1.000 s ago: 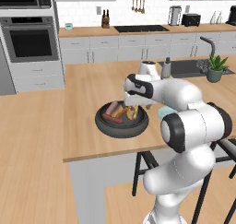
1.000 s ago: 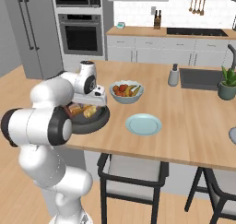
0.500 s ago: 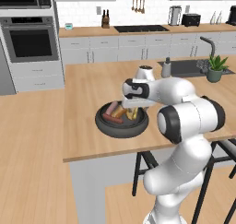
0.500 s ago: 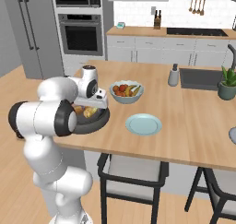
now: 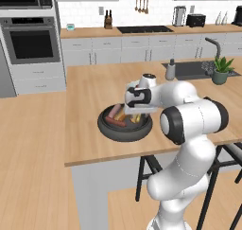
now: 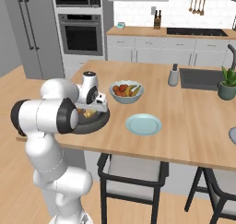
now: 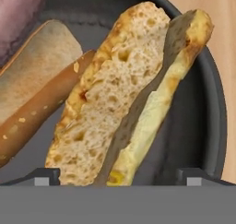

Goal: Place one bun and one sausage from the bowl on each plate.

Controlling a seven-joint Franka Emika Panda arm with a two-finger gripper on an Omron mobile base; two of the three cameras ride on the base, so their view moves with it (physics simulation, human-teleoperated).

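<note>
The dark bowl (image 5: 108, 128) sits near the counter's front edge, its rim (image 7: 216, 126) curving along the right of the hand view. A split golden bun (image 7: 120, 94) lies right under the hand, its crumb side up. A second bun (image 7: 32, 75) lies to its left, and a pink sausage (image 7: 16, 11) sits in the top corner. My gripper (image 7: 119, 177) is open, low over the bowl, with one fingertip on each side of the split bun's near end. From the left base view, sausages (image 5: 115, 113) show beside the hand (image 5: 138, 101). A teal plate (image 6: 144, 124) lies bare to the right of the bowl (image 6: 97, 124).
A pale fruit bowl (image 6: 126, 90) stands behind the plate. The edge of another pale plate (image 6: 232, 134) shows at the far right. A soap bottle (image 6: 173, 75), the sink and a potted plant (image 6: 227, 82) are further back. Stools stand under the counter's front edge.
The hand has dropped lower into the bowl, and the arm has folded in closer over it. The buns and sausages have not moved.
</note>
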